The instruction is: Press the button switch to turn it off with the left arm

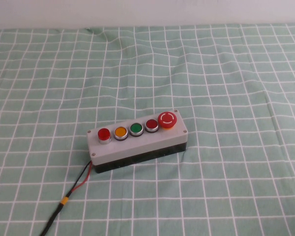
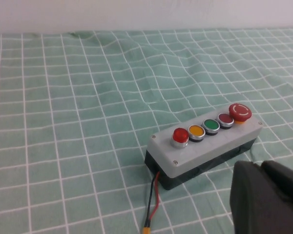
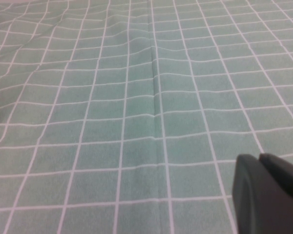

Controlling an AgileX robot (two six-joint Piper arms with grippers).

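Button switch (image 1: 103, 134) untouched, at 9 o'clock end of box (image 1: 137, 143). Left pincer (image 2: 268, 200) well short, right pincer (image 3: 268, 195) parked over cloth; both closed. Press all ahead.

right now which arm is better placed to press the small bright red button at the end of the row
Left. The left end effector has the grey button box and the bright red button in its wrist view, though not touching. The right end effector faces only green checked cloth. Neither arm shows in the high view.
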